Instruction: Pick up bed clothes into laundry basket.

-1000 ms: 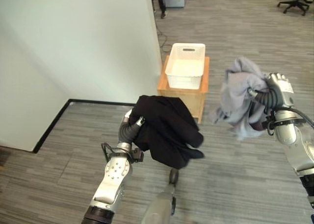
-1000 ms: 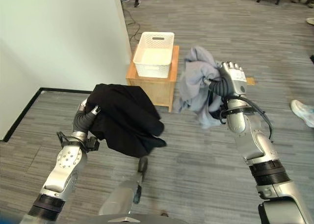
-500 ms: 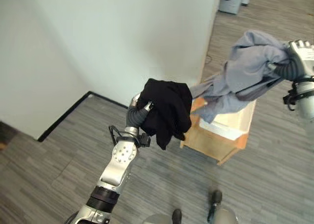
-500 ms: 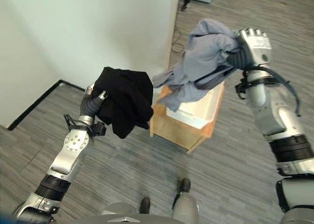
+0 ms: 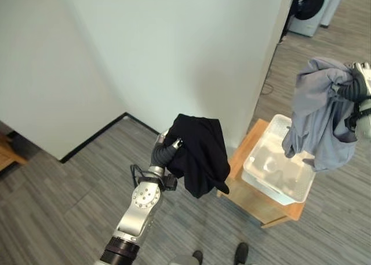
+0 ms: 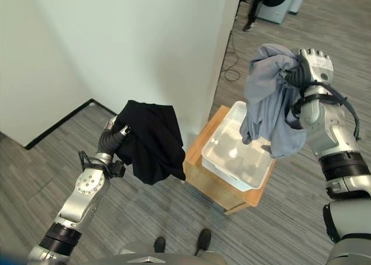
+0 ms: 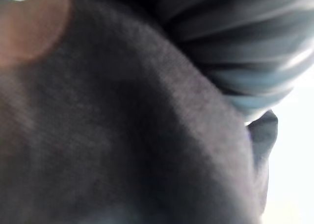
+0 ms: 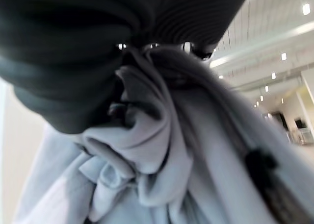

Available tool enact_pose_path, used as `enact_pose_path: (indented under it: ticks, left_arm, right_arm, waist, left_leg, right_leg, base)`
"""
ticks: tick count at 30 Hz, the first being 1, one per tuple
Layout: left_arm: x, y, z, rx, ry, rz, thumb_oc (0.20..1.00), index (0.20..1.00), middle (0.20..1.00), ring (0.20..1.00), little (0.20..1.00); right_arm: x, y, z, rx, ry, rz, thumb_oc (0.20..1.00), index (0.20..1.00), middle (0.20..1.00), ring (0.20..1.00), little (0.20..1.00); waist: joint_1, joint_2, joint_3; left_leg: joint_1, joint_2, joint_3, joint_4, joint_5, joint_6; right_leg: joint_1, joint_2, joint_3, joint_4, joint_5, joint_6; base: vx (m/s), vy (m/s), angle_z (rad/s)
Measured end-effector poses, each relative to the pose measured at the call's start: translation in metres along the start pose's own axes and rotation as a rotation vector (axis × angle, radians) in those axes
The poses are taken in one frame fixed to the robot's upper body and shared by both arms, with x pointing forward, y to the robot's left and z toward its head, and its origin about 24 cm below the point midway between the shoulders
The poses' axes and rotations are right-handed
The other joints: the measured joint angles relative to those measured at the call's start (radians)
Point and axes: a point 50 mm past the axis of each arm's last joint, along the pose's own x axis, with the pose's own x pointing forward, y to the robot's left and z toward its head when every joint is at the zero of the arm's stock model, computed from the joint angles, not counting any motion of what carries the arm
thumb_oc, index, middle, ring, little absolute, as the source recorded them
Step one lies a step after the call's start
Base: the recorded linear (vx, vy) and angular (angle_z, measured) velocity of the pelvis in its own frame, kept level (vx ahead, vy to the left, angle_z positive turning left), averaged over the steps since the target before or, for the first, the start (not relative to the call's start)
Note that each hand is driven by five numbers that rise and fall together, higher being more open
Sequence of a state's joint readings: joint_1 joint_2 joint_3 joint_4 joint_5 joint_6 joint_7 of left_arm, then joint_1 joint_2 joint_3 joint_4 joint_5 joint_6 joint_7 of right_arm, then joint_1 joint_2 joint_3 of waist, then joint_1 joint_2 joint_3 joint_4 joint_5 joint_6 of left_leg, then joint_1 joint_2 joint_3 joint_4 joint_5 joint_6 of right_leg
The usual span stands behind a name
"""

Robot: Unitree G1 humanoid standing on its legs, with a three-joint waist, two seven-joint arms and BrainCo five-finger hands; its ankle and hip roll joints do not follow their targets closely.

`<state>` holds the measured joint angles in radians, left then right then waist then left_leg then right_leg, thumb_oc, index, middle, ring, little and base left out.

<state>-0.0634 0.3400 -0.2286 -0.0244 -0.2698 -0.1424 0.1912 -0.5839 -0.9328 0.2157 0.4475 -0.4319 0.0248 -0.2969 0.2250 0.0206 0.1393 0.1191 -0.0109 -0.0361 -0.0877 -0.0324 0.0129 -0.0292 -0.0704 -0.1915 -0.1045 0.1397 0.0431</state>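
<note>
Two garments hung from my raised hands, one on each side. Nearest to me, my left hand [image 6: 117, 129] was up in front of the white wall [image 6: 116, 39], its fingers curled into a black garment [image 6: 152, 141] that bunched over the hand and drooped below it in loose folds; in the left wrist view that dark cloth [image 7: 122, 136] lay right against the camera. It hung clear of the grey plank floor [image 6: 35, 178] and just beside the near corner of a small wooden stand [image 6: 217, 187], which served as a worktop. On that stand sat the white laundry basket [image 6: 215, 160], open side up; I could not tell whether anything lay in it. Further out on my right, my right hand [image 6: 310, 65] was held high and clenched round a bunched fold of a grey garment [image 6: 269, 100], as the right wrist view showed with the pale cloth [image 8: 162, 150] gathered under the dark ribbed cover. The grey garment trailed down over the far side of the basket, its lower edge hanging above the rim without clearly touching it. Beyond the wall's corner stood a washing machine [image 5: 306, 10] on the same floor
</note>
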Motion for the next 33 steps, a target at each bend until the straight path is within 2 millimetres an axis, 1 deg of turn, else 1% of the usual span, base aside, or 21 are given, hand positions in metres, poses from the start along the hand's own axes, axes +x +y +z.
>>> enact_pose_path:
  ticks: [3, 4, 7, 10, 11, 12, 13, 14, 16, 18, 19, 20, 21, 23, 24, 25, 27, 28, 30, 31, 33]
  left_arm:
    - [0.0, 0.0, 0.0, -0.002, 0.002, 0.0, 0.2, 0.2, 0.2, 0.2, 0.2]
    - [-0.001, -0.001, -0.001, -0.003, 0.006, -0.001, 0.2, 0.2, 0.2, 0.2, 0.2]
    - [-0.004, 0.001, -0.005, -0.003, 0.021, 0.004, 0.2, 0.2, 0.2, 0.2, 0.2]
    - [-0.009, 0.001, -0.009, -0.005, 0.04, 0.008, 0.2, 0.2, 0.2, 0.2, 0.2]
    - [-0.009, 0.002, -0.009, -0.005, 0.042, 0.009, 0.2, 0.2, 0.2, 0.2, 0.2]
    - [-0.01, 0.002, -0.01, -0.005, 0.045, 0.01, 0.2, 0.2, 0.2, 0.2, 0.2]
    - [-0.01, 0.002, -0.01, -0.006, 0.047, 0.01, 0.2, 0.2, 0.2, 0.2, 0.2]
    - [-0.014, 0.004, -0.014, -0.027, 0.068, 0.018, 0.2, 0.2, 0.2, 0.2, 0.2]
    - [-0.017, 0.008, -0.016, -0.034, 0.079, 0.031, 0.2, 0.2, 0.2, 0.2, 0.2]
    - [-0.02, 0.021, -0.016, -0.022, 0.082, 0.076, 0.2, 0.2, 0.2, 0.2, 0.2]
    - [-0.024, 0.038, -0.015, -0.002, 0.08, 0.13, 0.2, 0.2, 0.2, 0.2, 0.2]
    - [-0.027, 0.051, -0.013, 0.008, 0.077, 0.188, 0.2, 0.2, 0.2, 0.2, 0.2]
    - [-0.027, 0.057, -0.011, 0.011, 0.067, 0.211, 0.2, 0.2, 0.2, 0.2, 0.2]
    - [-0.026, 0.063, -0.008, 0.016, 0.051, 0.233, 0.2, 0.2, 0.2, 0.2, 0.2]
    - [-0.025, 0.071, -0.004, 0.019, 0.031, 0.269, 0.2, 0.2, 0.2, 0.2, 0.2]
    - [-0.023, 0.073, -0.001, 0.018, 0.017, 0.282, 0.2, 0.2, 0.2, 0.2, 0.2]
    - [-0.022, 0.073, 0.003, 0.016, 0.001, 0.289, 0.2, 0.2, 0.2, 0.2, 0.2]
    - [-0.022, 0.073, 0.003, 0.015, 0.0, 0.289, 0.2, 0.2, 0.2, 0.2, 0.2]
    - [-0.022, 0.069, 0.007, 0.005, -0.019, 0.283, 0.2, 0.2, 0.2, 0.2, 0.2]
    - [-0.024, 0.069, 0.011, 0.002, -0.04, 0.301, 0.2, 0.2, 0.2, 0.2, 0.2]
    - [-0.021, 0.058, 0.019, -0.001, -0.077, 0.272, 0.2, 0.2, 0.2, 0.2, 0.2]
  right_arm:
    - [-0.009, 0.019, -0.004, 0.012, 0.034, 0.066, 0.2, 0.2, 0.2, 0.2, 0.2]
    - [-0.014, 0.029, -0.009, 0.019, 0.064, 0.097, 0.2, 0.2, 0.2, 0.2, 0.2]
    - [-0.02, 0.041, -0.012, 0.028, 0.093, 0.135, 0.2, 0.2, 0.2, 0.2, 0.2]
    - [-0.028, 0.054, -0.011, 0.049, 0.106, 0.171, 0.2, 0.2, 0.2, 0.2, 0.2]
    - [-0.029, 0.056, -0.01, 0.055, 0.106, 0.176, 0.774, 0.774, 0.774, 0.774, 0.774]
    - [-0.03, 0.059, -0.009, 0.063, 0.109, 0.183, 1.0, 1.0, 1.0, 1.0, 1.0]
    - [-0.032, 0.061, -0.009, 0.067, 0.111, 0.188, 1.0, 1.0, 1.0, 1.0, 1.0]
    - [-0.035, 0.068, -0.005, 0.065, 0.106, 0.223, 1.0, 1.0, 1.0, 1.0, 1.0]
    - [-0.037, 0.071, 0.002, 0.072, 0.077, 0.254, 1.0, 1.0, 1.0, 1.0, 1.0]
    - [-0.035, 0.074, 0.02, 0.09, 0.011, 0.284, 1.0, 1.0, 1.0, 1.0, 1.0]
    - [-0.024, 0.078, 0.041, 0.145, -0.021, 0.287, 1.0, 1.0, 1.0, 1.0, 1.0]
    - [-0.012, 0.076, 0.059, 0.199, -0.047, 0.268, 1.0, 1.0, 1.0, 1.0, 1.0]
    - [-0.004, 0.071, 0.066, 0.225, -0.059, 0.253, 1.0, 1.0, 1.0, 1.0, 1.0]
    - [0.01, 0.06, 0.07, 0.262, -0.05, 0.219, 1.0, 1.0, 1.0, 1.0, 1.0]
    - [0.022, 0.041, 0.082, 0.396, -0.064, 0.154, 1.0, 1.0, 1.0, 1.0, 1.0]
    - [0.02, 0.025, 0.087, 0.487, -0.093, 0.078, 1.0, 1.0, 1.0, 1.0, 1.0]
    - [-0.003, 0.001, 0.087, 0.627, -0.16, -0.071, 1.0, 1.0, 1.0, 1.0, 1.0]
    - [-0.018, -0.001, 0.084, 0.671, -0.168, -0.114, 1.0, 1.0, 1.0, 1.0, 1.0]
    - [-0.05, 0.004, 0.067, 0.705, -0.117, -0.146, 1.0, 1.0, 1.0, 1.0, 1.0]
    - [-0.069, 0.017, 0.055, 0.717, -0.048, -0.125, 1.0, 1.0, 1.0, 1.0, 1.0]
    - [-0.101, 0.031, 0.033, 0.75, 0.074, -0.135, 1.0, 1.0, 1.0, 1.0, 1.0]
  waist:
    - [0.0, 0.006, 0.001]
    - [-0.002, 0.005, 0.002]
    - [-0.002, 0.004, 0.003]
    - [-0.001, 0.001, 0.011]
    - [0.0, 0.0, 0.014]
    - [0.001, 0.0, 0.019]
    - [0.001, 0.001, 0.025]
    - [-0.001, 0.002, 0.028]
    - [-0.006, 0.0, 0.03]
    - [-0.013, -0.008, 0.035]
    - [-0.02, -0.018, 0.041]
    - [-0.03, -0.025, 0.045]
    - [-0.028, -0.025, 0.045]
    - [-0.03, -0.028, 0.045]
    - [-0.038, -0.028, 0.044]
    - [-0.037, -0.028, 0.044]
    - [-0.036, -0.026, 0.043]
    - [-0.04, -0.026, 0.043]
    - [-0.051, -0.025, 0.042]
    - [-0.083, -0.025, 0.041]
    - [-0.097, -0.019, 0.04]
  left_leg:
    - [-0.007, 0.0, -0.003, 0.003, 0.0, 0.0]
    - [-0.012, 0.0, -0.003, 0.003, -0.002, -0.002]
    - [-0.038, 0.0, 0.0, 0.004, -0.002, -0.003]
    - [-0.07, 0.0, -0.001, 0.02, -0.001, -0.004]
    - [-0.077, 0.001, -0.001, 0.022, -0.001, -0.004]
    - [-0.084, 0.002, -0.002, 0.023, 0.0, -0.005]
    - [-0.084, 0.003, -0.002, 0.023, 0.001, -0.006]
    - [-0.085, 0.008, -0.003, 0.023, 0.0, -0.007]
    - [-0.084, 0.013, 0.0, 0.022, -0.003, -0.012]
    - [-0.079, 0.022, 0.007, 0.022, -0.007, -0.019]
    - [-0.068, 0.025, 0.031, 0.023, -0.008, -0.02]
    - [-0.062, 0.026, 0.054, 0.028, -0.009, -0.021]
    - [-0.063, 0.026, 0.055, 0.034, -0.009, -0.022]
    - [-0.062, 0.026, 0.057, 0.044, -0.01, -0.023]
    - [-0.058, 0.028, 0.063, 0.043, -0.012, -0.025]
    - [-0.058, 0.029, 0.063, 0.042, -0.012, -0.026]
    - [-0.052, 0.029, 0.059, 0.033, -0.012, -0.026]
    - [-0.042, 0.028, 0.06, 0.028, -0.012, -0.026]
    - [-0.028, 0.026, 0.057, 0.016, -0.013, -0.026]
    - [-0.029, 0.021, 0.059, 0.009, -0.014, -0.027]
    - [-0.03, 0.016, 0.062, -0.001, -0.013, -0.025]
  right_leg:
    - [-0.004, -0.001, -0.004, 0.0, 0.0, 0.0]
    - [-0.009, -0.001, -0.006, -0.004, -0.001, 0.002]
    - [-0.036, -0.003, -0.006, -0.004, -0.003, 0.005]
    - [-0.059, -0.003, -0.008, -0.004, 0.001, 0.001]
    - [-0.066, -0.002, -0.009, -0.004, 0.002, 0.0]
    - [-0.073, -0.001, -0.013, -0.004, 0.005, -0.002]
    - [-0.072, 0.0, -0.015, -0.004, 0.005, -0.003]
    - [-0.073, 0.003, -0.018, -0.004, 0.004, -0.002]
    - [-0.073, 0.008, -0.017, -0.004, 0.0, -0.002]
    - [-0.072, 0.018, -0.008, -0.004, -0.004, -0.005]
    - [-0.071, 0.025, 0.012, -0.004, -0.003, -0.007]
    - [-0.072, 0.03, 0.034, -0.004, 0.003, -0.016]
    - [-0.07, 0.03, 0.036, -0.004, 0.002, -0.018]
    - [-0.066, 0.03, 0.042, -0.003, -0.001, -0.018]
    - [-0.065, 0.035, 0.046, -0.003, -0.001, -0.021]
    - [-0.064, 0.036, 0.046, -0.003, -0.001, -0.021]
    - [-0.062, 0.037, 0.045, 0.001, 0.0, -0.022]
    - [-0.054, 0.036, 0.047, 0.001, 0.002, -0.025]
    - [-0.045, 0.034, 0.046, 0.001, -0.001, -0.021]
    - [-0.051, 0.028, 0.05, 0.001, 0.0, -0.012]
    - [-0.055, 0.021, 0.047, 0.0, 0.0, -0.012]
  base:
    - [0.0, -0.025, 0.04]
    - [0.0, 0.0, 0.0]
    - [-0.02, -0.017, -0.02]
    - [-0.03, -0.031, 0.01]
    - [-0.02, -0.036, 0.04]
    - [0.0, -0.041, 0.01]
    - [0.06, -0.112, 0.03]
    - [0.06, -0.111, 0.02]
    - [0.1, -0.135, -0.03]
    - [0.1, -0.126, -0.18]
    - [0.04, -0.052, -0.5]
    - [0.02, -0.034, -0.51]
    - [0.04, -0.066, -0.32]
    - [0.04, -0.05, -0.04]
    - [0.04, -0.015, 0.01]
    - [0.03, 0.011, 0.04]
    - [0.02, 0.036, 0.04]
    - [0.0, 0.0, 0.0]
    - [0.01, 0.066, -0.01]
    - [-0.01, 0.115, -0.02]
    - [-0.07, 0.081, -0.02]
